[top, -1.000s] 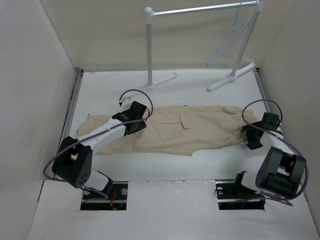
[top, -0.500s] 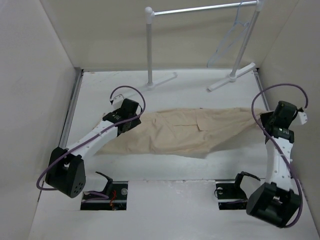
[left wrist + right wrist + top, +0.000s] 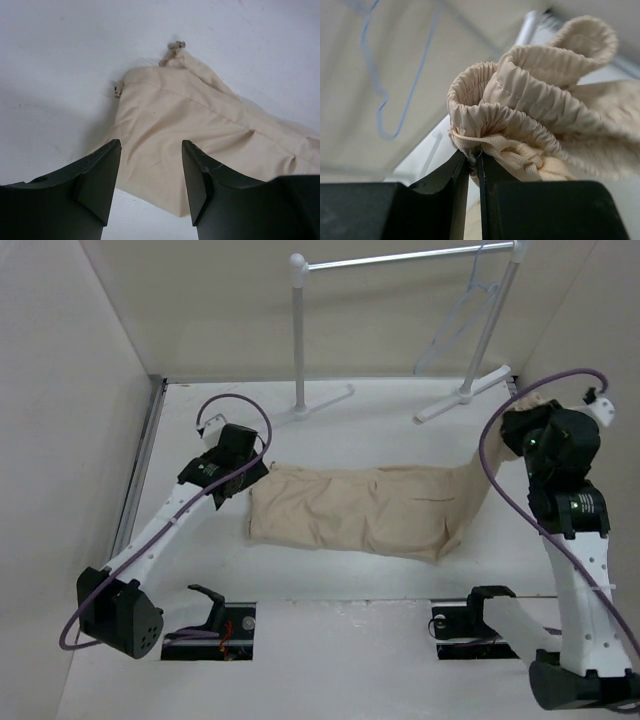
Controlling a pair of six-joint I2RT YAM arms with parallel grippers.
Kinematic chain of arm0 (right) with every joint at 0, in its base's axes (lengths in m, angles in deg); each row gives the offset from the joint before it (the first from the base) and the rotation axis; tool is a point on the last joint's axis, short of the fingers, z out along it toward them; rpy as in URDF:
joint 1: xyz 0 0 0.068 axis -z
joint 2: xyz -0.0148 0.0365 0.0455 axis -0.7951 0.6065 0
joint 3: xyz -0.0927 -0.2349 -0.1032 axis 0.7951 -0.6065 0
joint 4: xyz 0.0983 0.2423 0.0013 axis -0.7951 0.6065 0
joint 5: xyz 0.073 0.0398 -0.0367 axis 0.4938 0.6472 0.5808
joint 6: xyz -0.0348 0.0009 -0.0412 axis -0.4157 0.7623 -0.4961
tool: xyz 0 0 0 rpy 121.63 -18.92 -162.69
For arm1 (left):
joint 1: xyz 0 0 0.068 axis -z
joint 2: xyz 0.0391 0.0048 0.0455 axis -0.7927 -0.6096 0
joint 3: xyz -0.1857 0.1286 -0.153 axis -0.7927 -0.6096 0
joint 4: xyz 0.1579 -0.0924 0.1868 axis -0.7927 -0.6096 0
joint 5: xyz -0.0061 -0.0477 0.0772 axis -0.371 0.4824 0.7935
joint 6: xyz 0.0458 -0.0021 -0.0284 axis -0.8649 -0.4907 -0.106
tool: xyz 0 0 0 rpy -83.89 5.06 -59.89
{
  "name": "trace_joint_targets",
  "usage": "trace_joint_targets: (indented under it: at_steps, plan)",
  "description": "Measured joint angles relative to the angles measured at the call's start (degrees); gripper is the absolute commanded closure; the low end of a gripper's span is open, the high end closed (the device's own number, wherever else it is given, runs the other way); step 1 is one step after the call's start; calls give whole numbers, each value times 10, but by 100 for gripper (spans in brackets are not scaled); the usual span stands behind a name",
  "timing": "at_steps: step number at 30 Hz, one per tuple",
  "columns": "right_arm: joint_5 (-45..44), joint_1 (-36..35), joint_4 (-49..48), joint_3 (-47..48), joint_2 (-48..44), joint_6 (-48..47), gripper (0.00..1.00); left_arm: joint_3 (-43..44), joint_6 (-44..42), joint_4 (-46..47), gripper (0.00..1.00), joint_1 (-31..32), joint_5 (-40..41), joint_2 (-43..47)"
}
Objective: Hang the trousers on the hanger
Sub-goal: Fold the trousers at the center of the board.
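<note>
Two tools logged | right tool (image 3: 474,157) pinches the trousers (image 3: 360,510) by the elastic waistband, raised off the bench (image 3: 380,415) | left tool (image 3: 151,150) gapes above the leg hems | we see legs bunched on the bench | hanger (image 3: 462,320) hangs back right on the rack (image 3: 400,257)

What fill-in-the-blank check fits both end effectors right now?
The right end effector is shut on the ____ of the beige cloth cargo trousers.
The left end effector hangs over the trousers' other end, jaws ____.
The thin pale triangular hanger hangs from the metal ____ of the white-posted rack.
Missing: waistband; open; bar.
</note>
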Motion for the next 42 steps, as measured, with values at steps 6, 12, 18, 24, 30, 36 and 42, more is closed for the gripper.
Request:
trace_joint_targets:
  at_steps: [6, 12, 18, 24, 30, 36, 42]
  plan:
    - [-58, -269, 6, 52, 84, -16, 82, 1, 0, -10, 48, -97, -13, 47]
    - [-125, -510, 8, 139, 261, -20, 81, -17, 2, -8, 48, -169, -23, 102]
    - [-130, -677, 4, 264, 489, -26, 57, -51, 9, -9, 47, -257, -39, 151]
    - [-64, -754, 19, 311, 643, -36, 24, -70, 11, -14, 47, -338, -65, 171]
    - [-28, -697, 36, 220, 535, -41, 25, -69, 16, -5, 48, -278, -67, 149]
    - [-20, -560, -6, 43, 311, -35, 83, -27, 26, 33, 48, -39, -48, 1]
    - [39, -502, -31, -162, 209, 5, 81, 28, 25, 87, 48, 40, -57, -169]
